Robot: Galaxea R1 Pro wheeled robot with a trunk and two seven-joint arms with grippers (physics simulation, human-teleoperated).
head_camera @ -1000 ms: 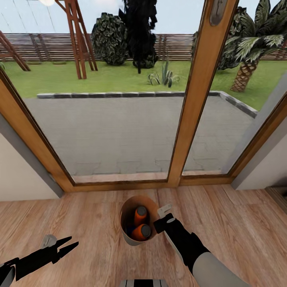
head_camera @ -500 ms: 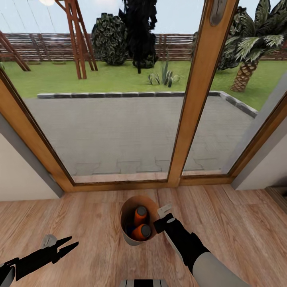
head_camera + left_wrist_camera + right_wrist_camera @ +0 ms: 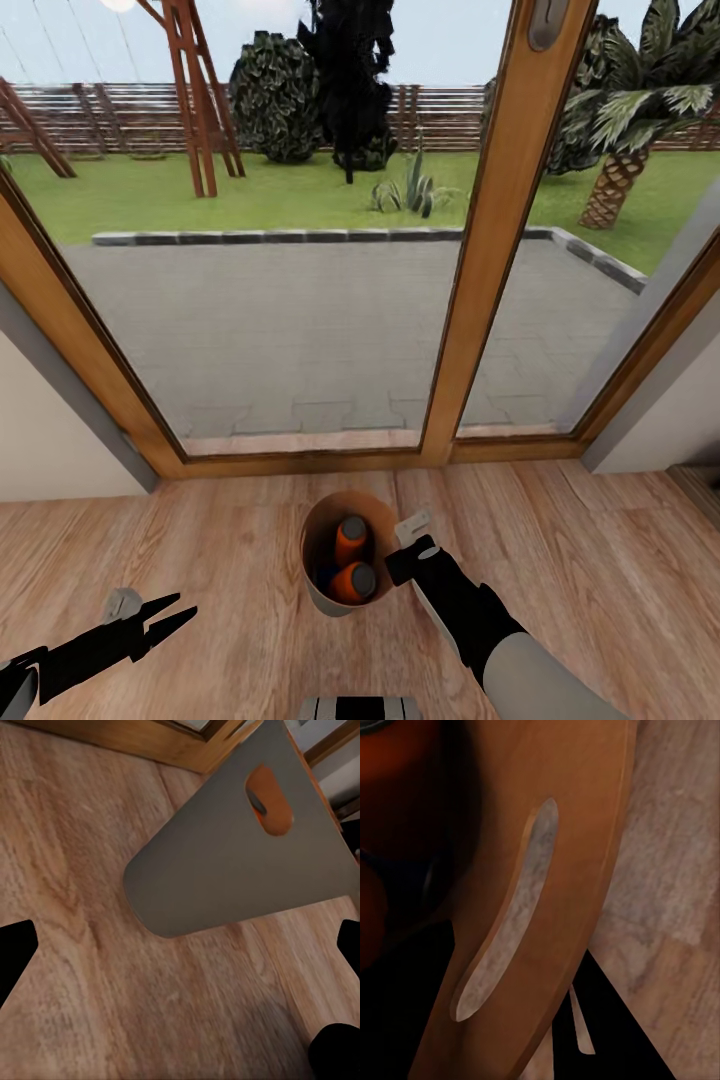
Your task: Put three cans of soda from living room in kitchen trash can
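The right gripper point(image 3: 405, 548) is clamped on the right rim of the round tapered bin point(image 3: 322, 596) — pale grey outside, brown-orange inside — held up above the pale wood floor point(image 3: 230, 560) just near the wood-framed glass garden doors point(image 3: 490, 250). Inside it stand two orange cylindrical soda cans with silvery-grey tops point(image 3: 352, 583), with a glimpse of blue point(image 3: 325, 578) beside them. The left gripper point(image 3: 168, 615), well to the left, hovers with fingers spread, holding nothing.
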